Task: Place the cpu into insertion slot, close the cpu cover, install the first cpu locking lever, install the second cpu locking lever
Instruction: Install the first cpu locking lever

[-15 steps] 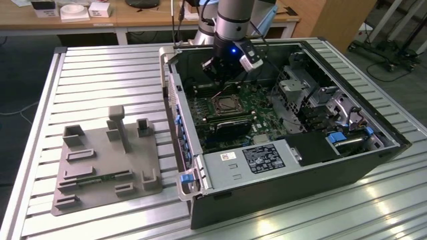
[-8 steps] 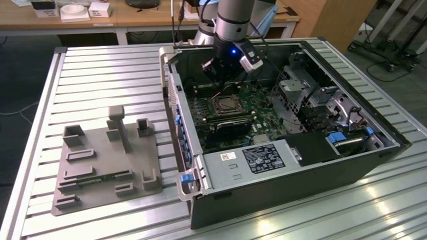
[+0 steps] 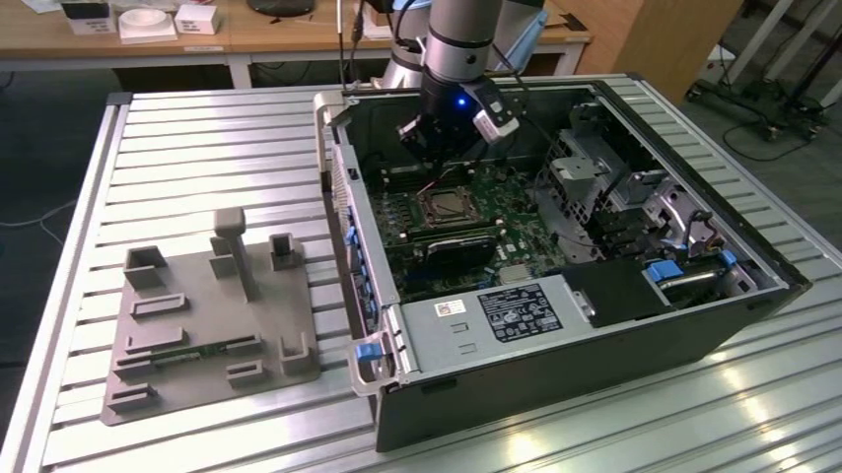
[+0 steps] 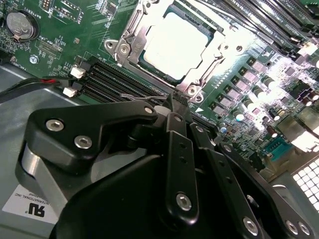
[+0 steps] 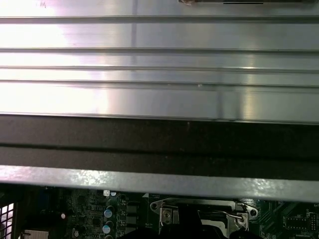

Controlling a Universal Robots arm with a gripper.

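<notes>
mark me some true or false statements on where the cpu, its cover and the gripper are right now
1. The cpu lies inside the cut-out of the cpu cover. True.
2. The gripper hangs over the grey fixture plate. False: it is inside the computer case, close to the cpu.
3. The grey fixture plate lies at the exterior view's left of the computer case. True.
4. The computer case is closed. False: it lies open, its inside showing.

cpu [image 4: 174, 42]: silvery metal top, smooth, glare-bright. cpu cover [image 4: 130, 47]: thin silvery metal frame, shiny. Gripper [image 4: 175, 107]: black matt links, glossy bolt heads. Tabletop [image 3: 197, 148]: ribbed metal, satin sheen. Fixture [image 3: 211, 325]: grey matt plastic.
</notes>
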